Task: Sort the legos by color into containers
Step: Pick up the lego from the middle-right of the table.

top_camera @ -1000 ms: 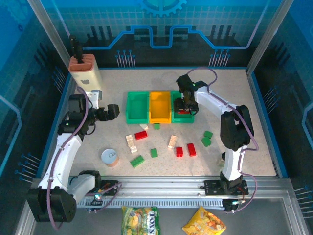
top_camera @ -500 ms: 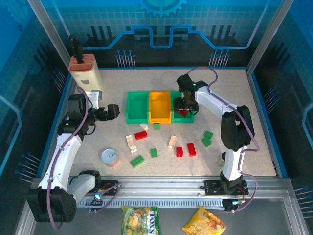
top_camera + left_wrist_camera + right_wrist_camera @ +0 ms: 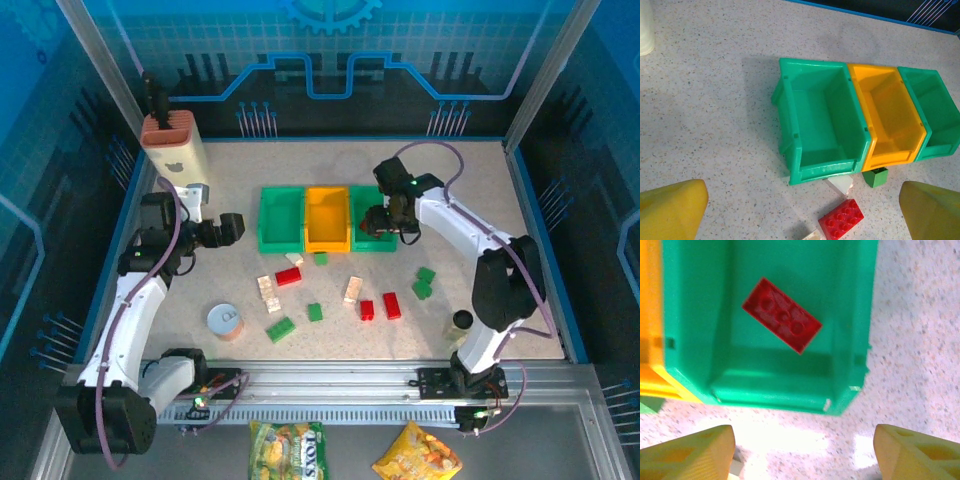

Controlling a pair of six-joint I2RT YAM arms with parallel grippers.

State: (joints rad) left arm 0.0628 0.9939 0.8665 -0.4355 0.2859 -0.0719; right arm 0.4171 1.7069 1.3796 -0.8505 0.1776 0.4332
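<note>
Three containers stand in a row: a left green tray (image 3: 280, 222), an orange tray (image 3: 327, 220) and a right green tray (image 3: 364, 240). One red lego (image 3: 781, 322) lies inside the right green tray (image 3: 770, 390). My right gripper (image 3: 380, 220) hovers open over that tray's near right end, its fingers (image 3: 687, 452) holding nothing. Loose legos lie in front of the trays: three red ones (image 3: 288, 276), a few cream ones and five green ones (image 3: 424, 282). My left gripper (image 3: 228, 228) stands open to the left of the trays.
A beige knife block (image 3: 175, 145) stands at the back left. A round white-lidded can (image 3: 224, 321) sits near the left arm. A small cup (image 3: 461, 321) stands by the right arm's base. Blue walls (image 3: 545, 250) ring the table.
The right gripper let the red lego drop into the right green tray and drew back to the right. The left arm has not moved.
</note>
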